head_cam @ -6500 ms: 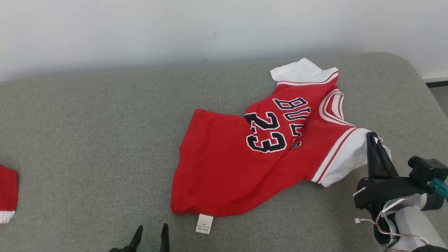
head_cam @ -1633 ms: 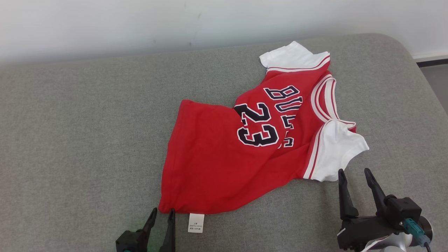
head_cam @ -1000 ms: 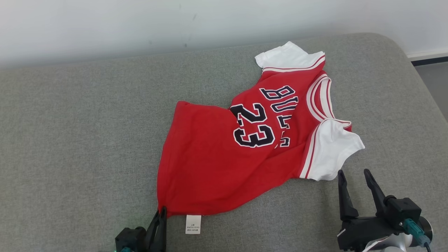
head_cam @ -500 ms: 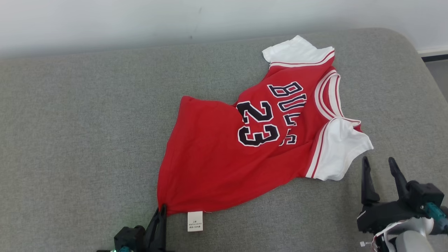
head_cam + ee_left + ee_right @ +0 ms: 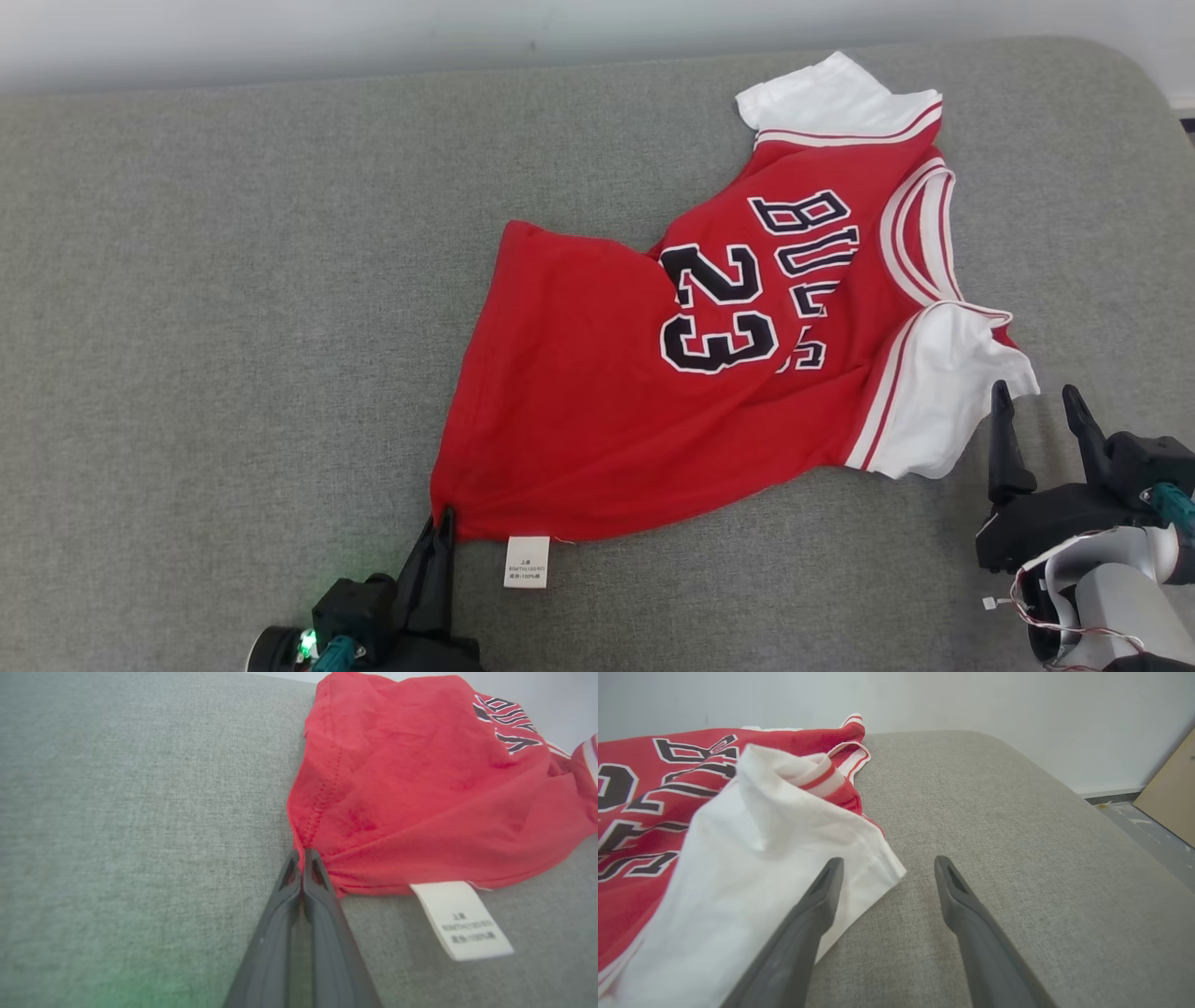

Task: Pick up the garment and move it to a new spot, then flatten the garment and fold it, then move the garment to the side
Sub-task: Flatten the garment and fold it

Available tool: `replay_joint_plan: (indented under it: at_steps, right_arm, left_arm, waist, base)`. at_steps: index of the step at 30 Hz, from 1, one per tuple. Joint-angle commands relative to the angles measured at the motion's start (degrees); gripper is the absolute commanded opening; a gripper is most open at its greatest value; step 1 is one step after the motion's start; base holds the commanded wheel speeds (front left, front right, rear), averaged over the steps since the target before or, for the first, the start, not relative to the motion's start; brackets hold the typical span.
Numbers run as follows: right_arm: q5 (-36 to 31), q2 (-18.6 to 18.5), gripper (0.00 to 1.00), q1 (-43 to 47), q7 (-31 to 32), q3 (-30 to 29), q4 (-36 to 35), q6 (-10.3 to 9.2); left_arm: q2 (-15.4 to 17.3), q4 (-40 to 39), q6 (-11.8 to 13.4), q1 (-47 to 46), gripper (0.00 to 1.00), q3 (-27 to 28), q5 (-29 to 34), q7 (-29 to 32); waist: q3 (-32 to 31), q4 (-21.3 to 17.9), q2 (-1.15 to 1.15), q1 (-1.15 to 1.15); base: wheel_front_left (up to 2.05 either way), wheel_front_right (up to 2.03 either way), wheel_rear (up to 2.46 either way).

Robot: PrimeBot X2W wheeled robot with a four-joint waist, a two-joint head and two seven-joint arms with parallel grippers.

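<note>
Pinches the near hem corner of the red garment (image 5: 597, 401) with the left tool (image 5: 442, 534) closed tight, holds the right tool (image 5: 1036, 401) wide apart and empty beside the white sleeve (image 5: 938, 401), seemingly mid-flattening on the grey cushion (image 5: 233, 327), folding and moving aside not yet done.

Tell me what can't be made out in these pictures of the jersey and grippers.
- Left wrist view: the care label print is too small and soft to read.
- Head view: a crease in the jersey swallows the word's last letters.
- Left wrist view: the left gripper is shut on the hem corner, and the pinch hides how much cloth it holds.
- Right wrist view: the open right gripper covers part of the white sleeve.
</note>
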Motion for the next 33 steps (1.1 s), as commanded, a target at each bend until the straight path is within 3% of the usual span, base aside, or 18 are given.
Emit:
replay_joint_plan:
  at_steps: [1,13,15,25,27,28,31,33]
  right_arm:
    - [-0.4,-0.4,1.0,-1.1,0.0,0.3,1.0,-0.15]
    - [-1.0,-0.1,1.0,-3.9,0.0,-0.3,5.7,-0.15]
    - [-1.2,-0.3,0.96,-4.3,0.0,-0.9,6.1,-0.15]
    - [-2.9,-1.1,1.0,-5.6,0.0,-1.6,6.5,-0.15]
    - [-3.4,-1.2,0.84,-5.9,0.0,-1.3,6.7,-0.15]
    - [-3.3,-1.3,0.55,-6.0,0.0,-1.2,6.8,-0.15]
    - [-3.4,-1.4,0.02,-6.0,0.0,-0.9,7.3,-0.15]
    - [-3.3,-1.4,0.0,-6.1,0.0,-0.5,7.8,-0.15]
  left_arm:
    - [0.4,0.7,0.1,-0.6,0.0,0.1,0.2,0.4]
    - [0.5,1.1,0.2,-0.4,0.0,-0.4,0.5,0.6]
    - [0.5,1.2,0.3,-0.5,0.0,-0.5,0.5,0.6]
    - [0.6,1.5,0.3,-1.0,0.0,-0.1,0.7,0.6]
    - [0.6,1.5,0.4,-1.0,0.0,0.0,0.7,0.6]
    - [0.6,1.6,0.4,-1.0,0.0,0.0,0.7,0.6]
    - [0.6,1.5,0.4,-1.0,0.0,0.1,0.7,0.6]
    - [0.6,1.5,0.4,-1.0,0.0,0.2,0.8,0.6]
  waist:
    - [0.7,0.6,0.0,0.0]
    - [1.7,1.4,0.0,0.0]
    - [1.7,1.5,0.0,0.0]
    - [2.0,1.7,0.0,0.0]
    - [2.1,1.7,0.0,0.0]
    - [2.1,1.8,0.0,0.0]
    - [2.1,1.9,0.0,0.0]
    - [2.0,1.9,0.0,0.0]
  base:
    - [0.0,0.0,0.0]
    - [0.0,0.0,0.0]
    - [0.0,0.0,0.0]
    - [0.0,0.0,0.0]
    - [0.0,0.0,0.0]
    - [0.0,0.0,0.0]
    - [0.0,0.0,0.0]
    - [0.0,0.0,0.0]
